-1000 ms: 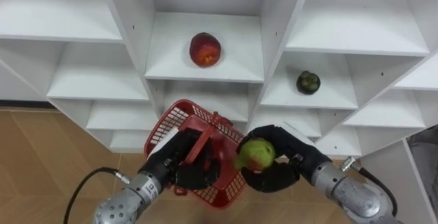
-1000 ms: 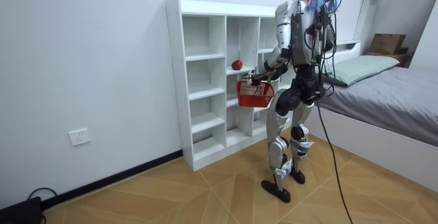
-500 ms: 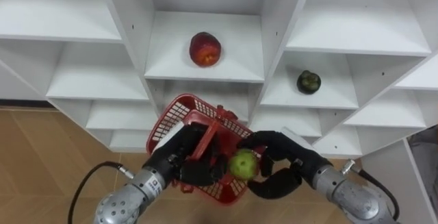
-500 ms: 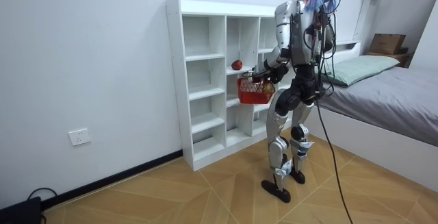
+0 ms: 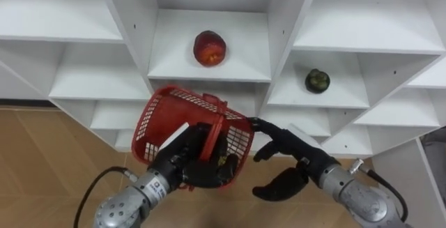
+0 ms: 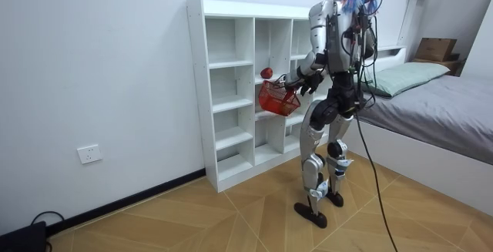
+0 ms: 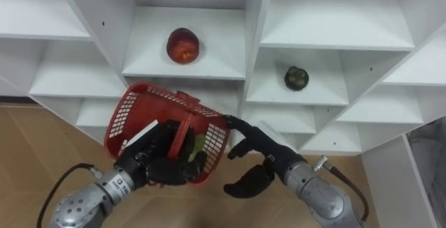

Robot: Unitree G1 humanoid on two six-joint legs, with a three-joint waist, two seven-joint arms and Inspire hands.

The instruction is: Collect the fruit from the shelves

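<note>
At closet (image 5: 209, 73), left hand (image 5: 182, 161) grips tilted basket (image 5: 171, 116).

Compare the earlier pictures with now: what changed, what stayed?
The right hand let go of the green fruit, now inside the red basket, and opened. The basket tipped. The left hand still grips its handle; the red fruit and dark fruit stayed on their shelves.
</note>
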